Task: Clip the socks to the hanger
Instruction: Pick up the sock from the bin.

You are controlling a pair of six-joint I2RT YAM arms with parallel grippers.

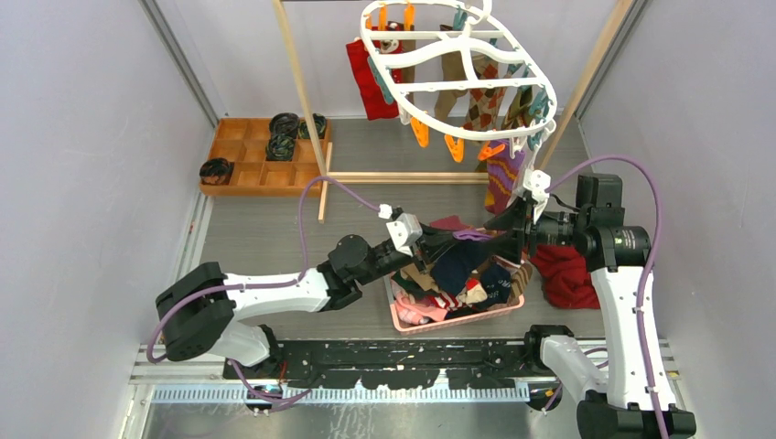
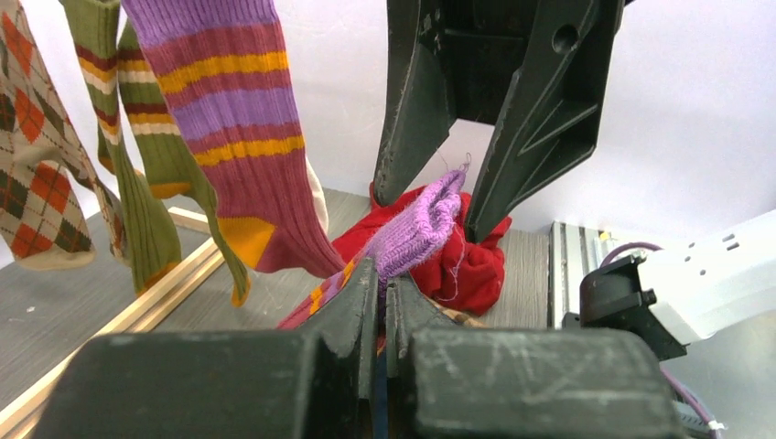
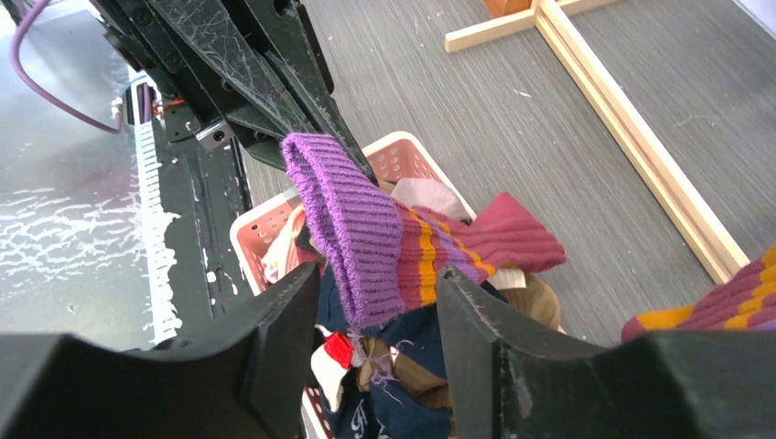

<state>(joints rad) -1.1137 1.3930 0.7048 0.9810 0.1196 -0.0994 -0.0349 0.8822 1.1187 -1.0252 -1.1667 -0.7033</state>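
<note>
The left pincer point(image 1: 455, 240) is clenched on a striped sock point(image 1: 471, 235), purple at the cuff with yellow and maroon bands further down. It sits at the centre of the top view, above the pink basket point(image 1: 407, 320). In the left wrist view its two dark fingers point(image 2: 352, 306) meet at the bottom centre of the frame with the sock point(image 2: 416, 224) pinched between them. The purple cuff rises from them toward the middle of the picture.

The right pincer point(image 1: 514, 233) faces it from the right side of the top view and stands released. In the right wrist view its fingers point(image 3: 297, 338) stand apart at the lower edge. The ribbed cuff point(image 3: 352, 229) hangs in the gap between them, and neither pad visibly presses on it. The left wrist view agrees: the right pincer point(image 2: 448, 206) comes down from the top of the frame with one finger on each side of the cuff's tip.

More socks point(image 1: 462, 274) lie heaped in the basket, just below the two pincers. The hanger point(image 1: 437, 87) hangs at the top centre of the top view, tilted, with several socks point(image 1: 485, 105) already clipped under it. They include argyle ones and another purple, yellow and maroon striped one point(image 2: 229, 119), seen large at the upper left of the left wrist view. A red cloth point(image 1: 563, 274) lies on the grey tabletop point(image 1: 274, 219) just right of the basket.
</note>
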